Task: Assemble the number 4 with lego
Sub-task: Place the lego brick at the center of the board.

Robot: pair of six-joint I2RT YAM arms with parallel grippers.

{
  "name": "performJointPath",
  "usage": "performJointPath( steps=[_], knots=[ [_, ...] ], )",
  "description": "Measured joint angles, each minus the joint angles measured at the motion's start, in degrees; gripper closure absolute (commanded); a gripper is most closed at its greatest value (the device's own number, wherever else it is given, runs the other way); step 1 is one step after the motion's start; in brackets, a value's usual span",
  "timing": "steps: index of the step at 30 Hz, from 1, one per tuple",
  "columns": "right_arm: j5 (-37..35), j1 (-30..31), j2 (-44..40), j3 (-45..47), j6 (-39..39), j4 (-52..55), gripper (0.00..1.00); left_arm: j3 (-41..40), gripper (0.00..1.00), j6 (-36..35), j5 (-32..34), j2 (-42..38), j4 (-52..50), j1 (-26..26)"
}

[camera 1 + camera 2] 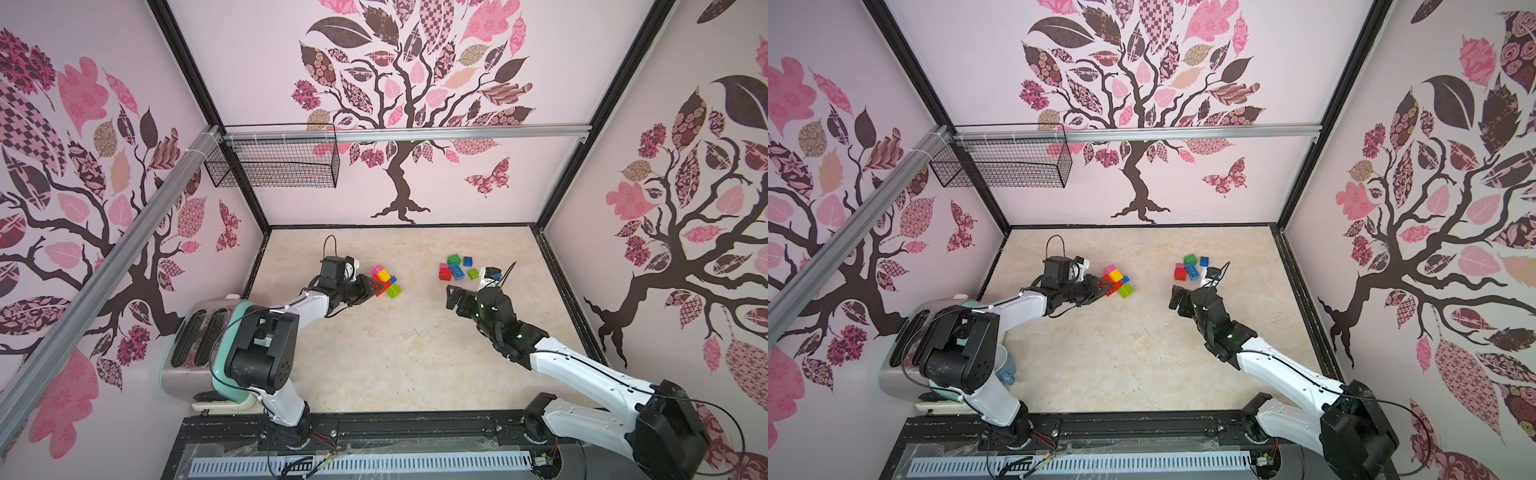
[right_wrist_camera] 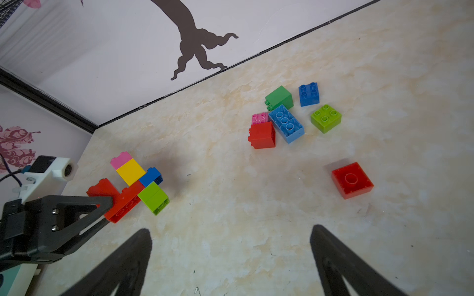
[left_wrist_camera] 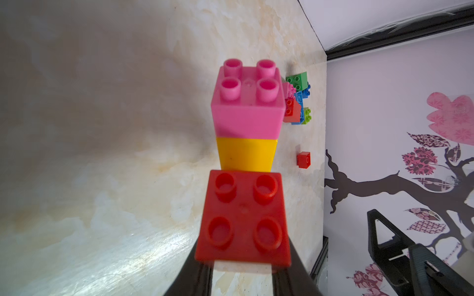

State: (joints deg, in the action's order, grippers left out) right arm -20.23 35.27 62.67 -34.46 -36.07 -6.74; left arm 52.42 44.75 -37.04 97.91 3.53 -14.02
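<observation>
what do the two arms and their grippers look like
The left arm and right arm have white shells, black joint housings and thin black cables. Small green lights glow near the right wrist. The left gripper and right gripper have black fingers shaped as open triangular frames.

No words, labels, brand marks or numbers can be read anywhere in these views. The studs on the lego [image 3: 246,102] show no lettering. The walls [image 1: 540,174] carry only printed trees, leaves and butterflies, with no writing among them.
</observation>
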Motion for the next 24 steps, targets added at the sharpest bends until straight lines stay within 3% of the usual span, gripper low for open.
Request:
performJointPath(
  steps=[11, 24],
  knots=[
    [-0.76, -0.11, -0.11, 0.00, -0.35, 1.57, 0.01, 0.04, 1.00, 12.46, -6.75, 7.26, 8.39, 1.64],
    [0.50, -0.11, -0.11, 0.00, 0.28, 1.36, 0.01, 0.98, 1.00, 18.56, -9.88, 12.46, 12.87, 3.69]
  ],
)
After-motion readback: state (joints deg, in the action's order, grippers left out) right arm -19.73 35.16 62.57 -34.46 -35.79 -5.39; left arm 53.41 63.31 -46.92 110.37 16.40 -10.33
